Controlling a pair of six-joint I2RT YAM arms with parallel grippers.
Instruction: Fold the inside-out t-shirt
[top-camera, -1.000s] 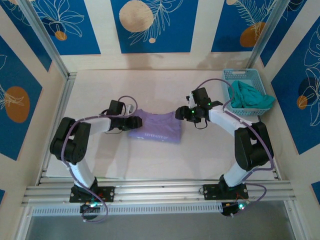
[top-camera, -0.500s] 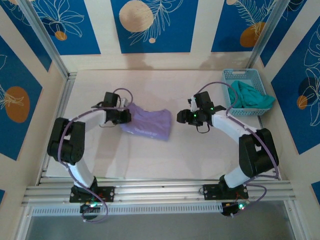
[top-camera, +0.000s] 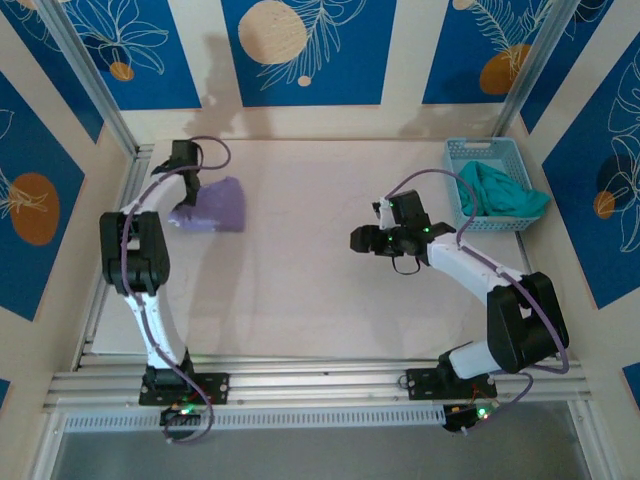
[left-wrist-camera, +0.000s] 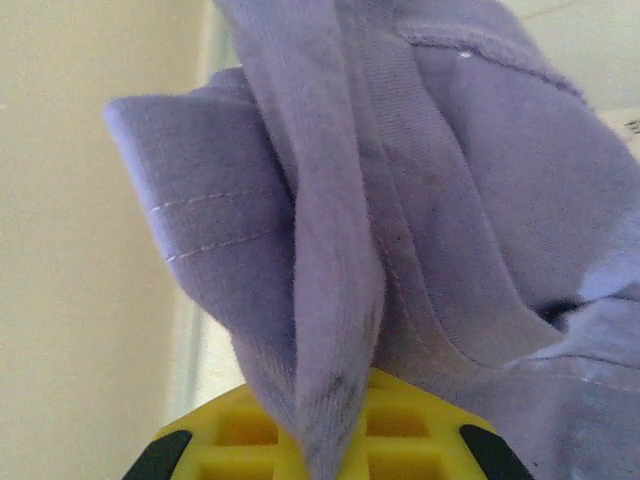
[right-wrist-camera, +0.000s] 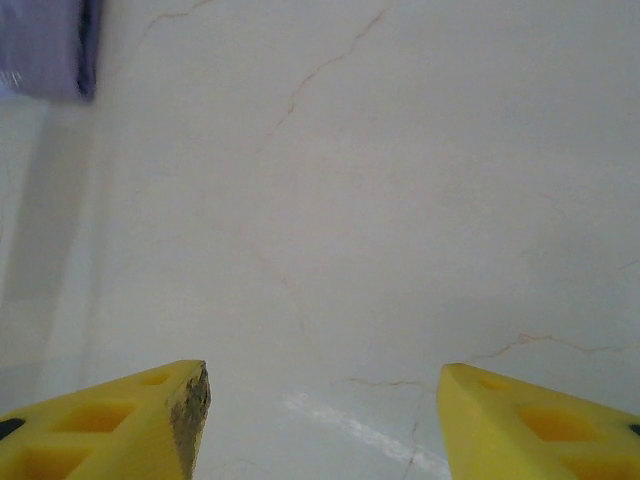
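Observation:
The inside-out t-shirt (top-camera: 213, 206) is a bunched lavender bundle at the far left of the table, close to the left rail. My left gripper (top-camera: 188, 192) is at the bundle's left edge. In the left wrist view, a ridge of the t-shirt's fabric (left-wrist-camera: 450, 200) with visible seams is pinched in the shut left gripper (left-wrist-camera: 335, 440). My right gripper (top-camera: 362, 240) hovers over bare table right of centre, well apart from the shirt. Its yellow fingers (right-wrist-camera: 135, 425) stand apart with nothing between them (right-wrist-camera: 320, 420), and a corner of the t-shirt (right-wrist-camera: 45, 45) shows far off at the top left.
A light blue basket (top-camera: 470, 152) stands at the back right with a teal-green garment (top-camera: 503, 190) in it. A metal rail (top-camera: 118, 225) runs along the table's left side, next to the shirt. Patterned blue walls enclose the table on three sides.
The left gripper shut on the shirt and dragged it from the table's centre to the far back left, where it bunched up. The right gripper drew slightly back toward the near side and stayed open.

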